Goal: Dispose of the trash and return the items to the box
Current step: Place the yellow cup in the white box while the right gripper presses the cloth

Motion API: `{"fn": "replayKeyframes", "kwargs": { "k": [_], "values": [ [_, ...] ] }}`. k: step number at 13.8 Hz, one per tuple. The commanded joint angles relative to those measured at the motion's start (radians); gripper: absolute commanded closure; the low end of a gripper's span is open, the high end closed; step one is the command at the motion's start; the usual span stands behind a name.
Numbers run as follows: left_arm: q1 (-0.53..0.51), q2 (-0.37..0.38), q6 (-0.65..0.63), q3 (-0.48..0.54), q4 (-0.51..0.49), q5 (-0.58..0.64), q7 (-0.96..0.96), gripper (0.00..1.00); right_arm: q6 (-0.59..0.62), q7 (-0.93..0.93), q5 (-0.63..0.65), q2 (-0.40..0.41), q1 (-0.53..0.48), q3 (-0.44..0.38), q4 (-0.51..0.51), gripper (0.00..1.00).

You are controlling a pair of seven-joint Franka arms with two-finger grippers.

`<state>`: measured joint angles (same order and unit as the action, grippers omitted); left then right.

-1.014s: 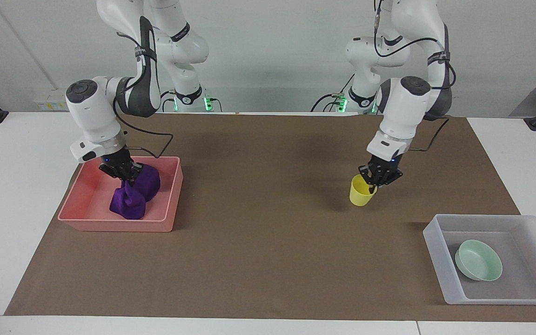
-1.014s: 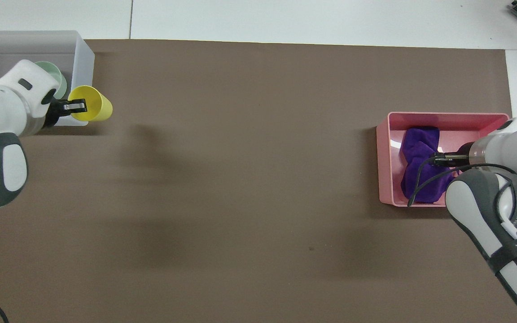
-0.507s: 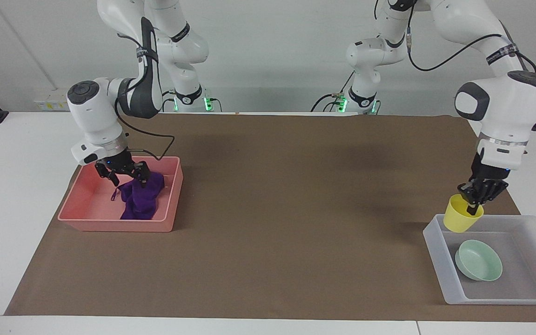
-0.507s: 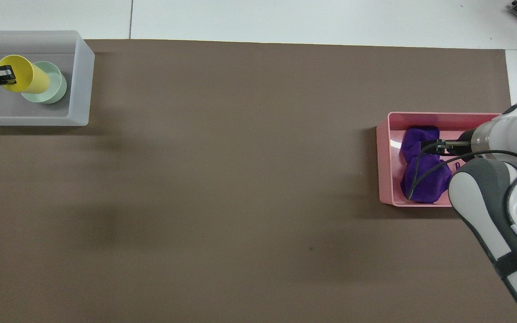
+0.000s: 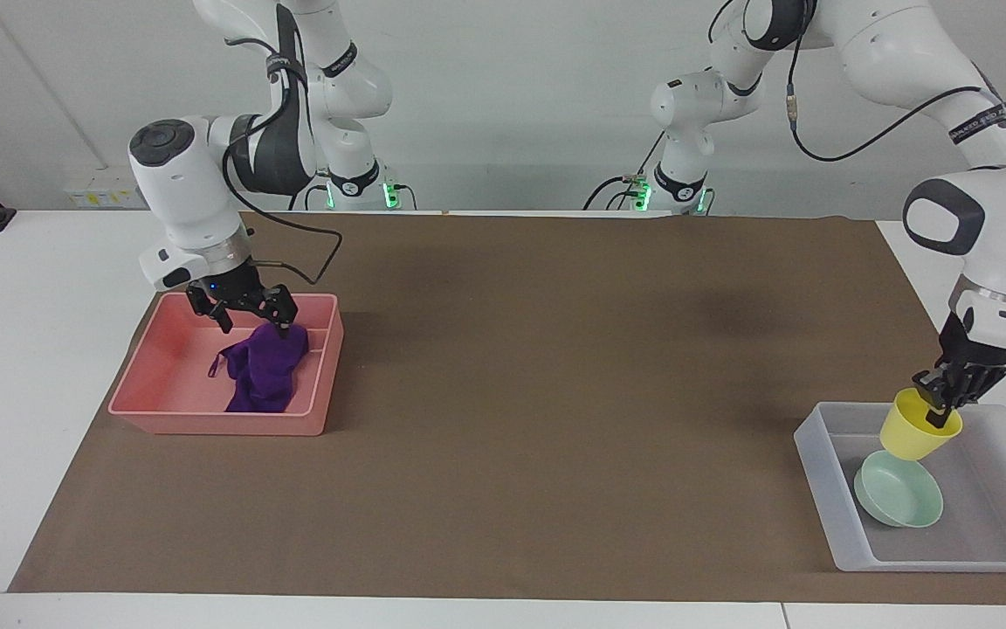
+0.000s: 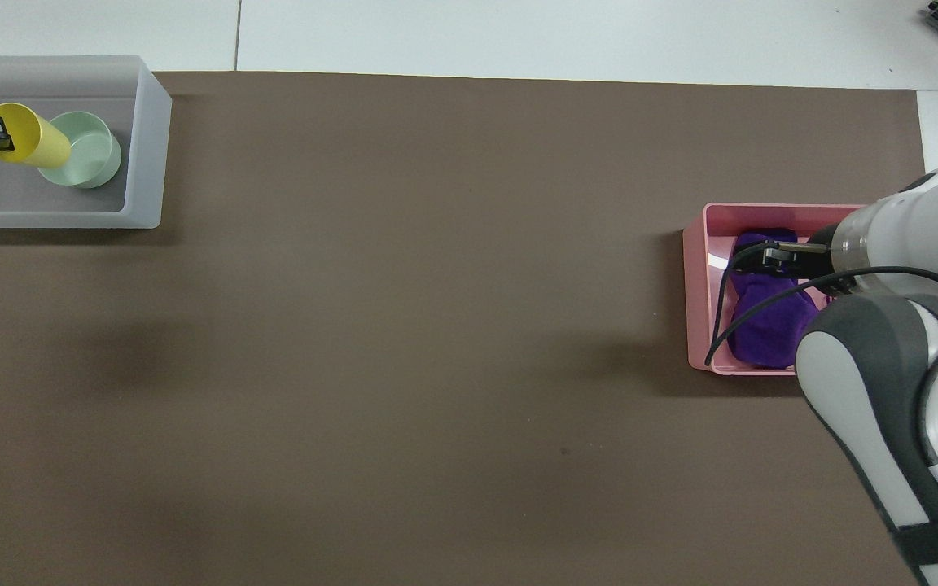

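Purple cloth [image 5: 264, 374] lies crumpled in the pink bin [image 5: 173, 411], which sits on the brown mat [image 5: 538, 384] toward the right arm's end of the table. The right gripper [image 5: 251, 318] hangs well above the cloth with its fingers spread apart and nothing between them. At the left arm's end, the whitish tray [image 5: 822, 489] sits on the mat's corner, farther from the robots than the bin. Inside it the mint-green bowl [image 5: 898, 496] rests tilted on the tray floor. The left gripper [image 5: 940, 411] is clamped on the rim of the yellow cup [image 5: 915, 432], one finger inside the cup and one outside, and holds it tilted over the tray, right above the bowl's nearer edge; whether cup and bowl touch cannot be told. In the overhead view the cup [image 6: 29, 145] overlaps the bowl [image 6: 86, 159] inside the tray [image 6: 147, 138], and the cloth [image 6: 766, 325] lies mostly in the left half of the bin [image 6: 697, 301]. A grey band on the right arm carries white lettering, too partial to read. The mat covers most of a white table [image 5: 23, 349]; a plain white wall stands past the arm bases, where small green lights glow.
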<state>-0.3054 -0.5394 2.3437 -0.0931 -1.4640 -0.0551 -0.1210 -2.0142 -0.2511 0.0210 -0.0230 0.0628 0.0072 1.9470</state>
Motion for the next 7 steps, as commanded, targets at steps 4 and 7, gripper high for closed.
{"fn": "replayKeyframes", "kwargs": {
  "k": [4,7],
  "values": [
    [-0.002,-0.033,0.057,-0.014,-0.031,-0.054,-0.042,1.00,0.280,-0.017,0.008,0.000,-0.006,0.008,-0.255,0.00],
    [0.000,-0.027,0.082,-0.014,-0.082,-0.058,-0.043,1.00,0.374,0.044,-0.001,-0.008,-0.012,-0.006,-0.319,0.00]
  ]
}}
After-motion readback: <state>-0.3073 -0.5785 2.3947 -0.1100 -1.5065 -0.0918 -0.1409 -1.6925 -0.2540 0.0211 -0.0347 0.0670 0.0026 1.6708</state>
